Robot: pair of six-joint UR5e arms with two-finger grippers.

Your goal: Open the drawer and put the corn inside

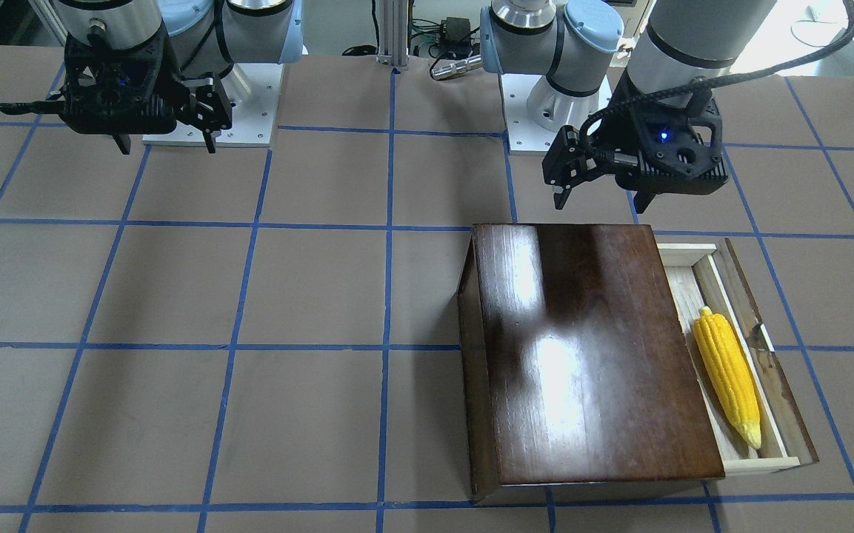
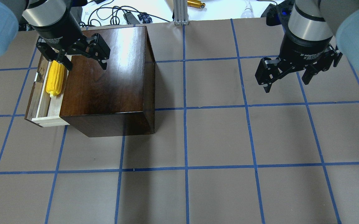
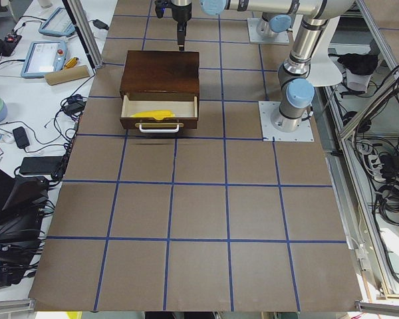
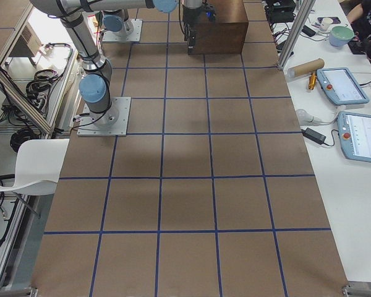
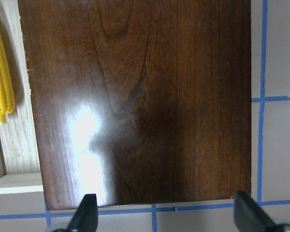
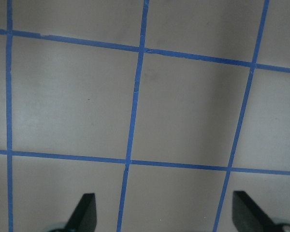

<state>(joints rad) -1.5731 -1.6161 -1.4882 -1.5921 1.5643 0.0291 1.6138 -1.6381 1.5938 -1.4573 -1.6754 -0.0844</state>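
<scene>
Right now the corn [image 1: 727,377] is lying lengthwise in the pulled-out drawer [image 1: 764,465] of the dark cabinet [image 1: 589,348] on the table [image 2: 216,137], the left hand [image 2: 86,66] is hovering spread wide, holding nothing, above the cabinet top, and the right hand [image 2: 286,86] is hanging wide, holding nothing, well apart.

1. A brown bench [image 2: 216,137] is ruled into squares by blue tape [image 2: 184,124].
2. In the overhead view an aluminium post [image 2: 179,12] stands at the bench's far edge. A gold cylinder [image 2: 196,4] lies just beyond it, and black cables [image 2: 117,15] trail off to the left.
3. In the right view a white side table [image 4: 358,204] carries a blue-framed tablet [image 4: 341,85], a second tablet [image 4: 361,136] near it, a cardboard tube [image 4: 305,67] and, farther back, a green bowl [image 4: 342,35].
4. A white chair [image 4: 31,167] stands beside the bench's opposite edge.
</scene>
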